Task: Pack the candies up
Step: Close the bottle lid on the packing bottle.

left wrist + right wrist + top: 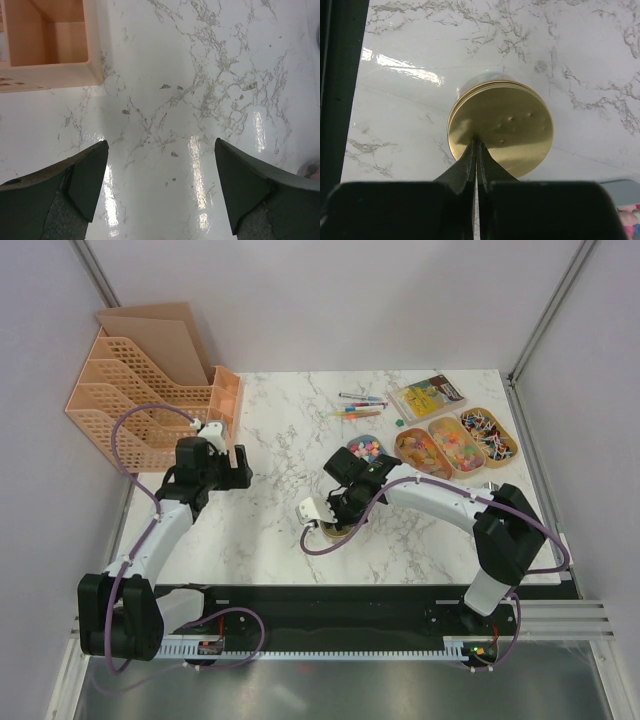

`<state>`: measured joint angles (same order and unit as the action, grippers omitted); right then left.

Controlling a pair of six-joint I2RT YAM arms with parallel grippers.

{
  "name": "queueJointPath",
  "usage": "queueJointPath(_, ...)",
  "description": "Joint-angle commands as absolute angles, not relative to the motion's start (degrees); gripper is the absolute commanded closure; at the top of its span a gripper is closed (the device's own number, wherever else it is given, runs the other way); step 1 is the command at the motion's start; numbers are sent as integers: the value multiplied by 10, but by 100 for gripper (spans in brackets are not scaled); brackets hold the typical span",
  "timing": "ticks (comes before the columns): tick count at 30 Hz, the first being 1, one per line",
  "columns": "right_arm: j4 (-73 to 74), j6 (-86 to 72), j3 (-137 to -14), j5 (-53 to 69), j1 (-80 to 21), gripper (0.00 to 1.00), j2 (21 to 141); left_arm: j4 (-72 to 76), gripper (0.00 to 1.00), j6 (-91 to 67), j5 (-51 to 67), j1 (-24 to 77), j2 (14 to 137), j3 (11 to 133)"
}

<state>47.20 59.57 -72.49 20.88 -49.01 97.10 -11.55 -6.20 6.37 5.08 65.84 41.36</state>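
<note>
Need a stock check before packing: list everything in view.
White marble table: one, white, under everything
Peach plastic file rack: one, peach, far left
Thin coloured pens: several, mixed, far centre
Yellow printed packet: one, yellow, beside pens
Oval wooden trays: three, tan, right
Small round dish: one, grey, beside trays
Candies: many, mixed, in trays, dish
Round gold metal lid: one, gold, centre
Left pincer: one, black, open
Right pincer: one, black, shut over lid

Bright candies fill three oval trays and a small round dish.
</note>
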Motion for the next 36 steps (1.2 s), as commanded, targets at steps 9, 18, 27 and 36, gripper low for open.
queueJointPath(9,523,578,-786,210,-492,99,962,-96,7,-74,75,39,650,414)
queueJointPath(18,519,570,-768,202,-492,99,983,-92,7,-76,77,38,654,414)
queueJointPath(27,500,561,-746,185,-489,100,980,-91,10,-49,52,37,649,409)
queueJointPath(36,520,558,-832,178,-488,100,961,-85,11,-49,73,37,652,406)
